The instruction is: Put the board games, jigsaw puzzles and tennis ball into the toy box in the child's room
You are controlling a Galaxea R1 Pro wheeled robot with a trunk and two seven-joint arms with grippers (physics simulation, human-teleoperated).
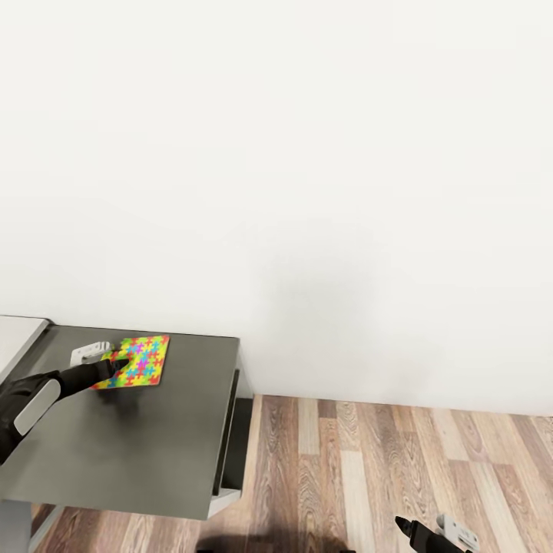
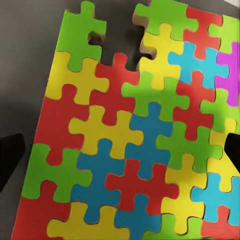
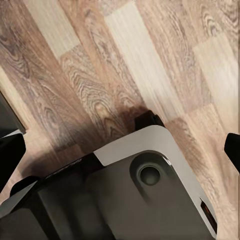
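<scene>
dark tabletop [image 1: 146,453] lower left of frame, jigsaw puzzle [image 1: 136,361] flat near its back edge. left hand [image 1: 115,367] over the puzzle, fingers spread wide either side, nothing gripped. step: pick the puzzle. next: descend, clamp an edge. right hand [image 1: 407,528] lower right, looks released.

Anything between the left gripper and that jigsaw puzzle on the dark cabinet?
Nothing visible. The left gripper is right over the jigsaw puzzle, its fingertips spread either side of it in the wrist view, and the dark cabinet top around it is bare.
</scene>
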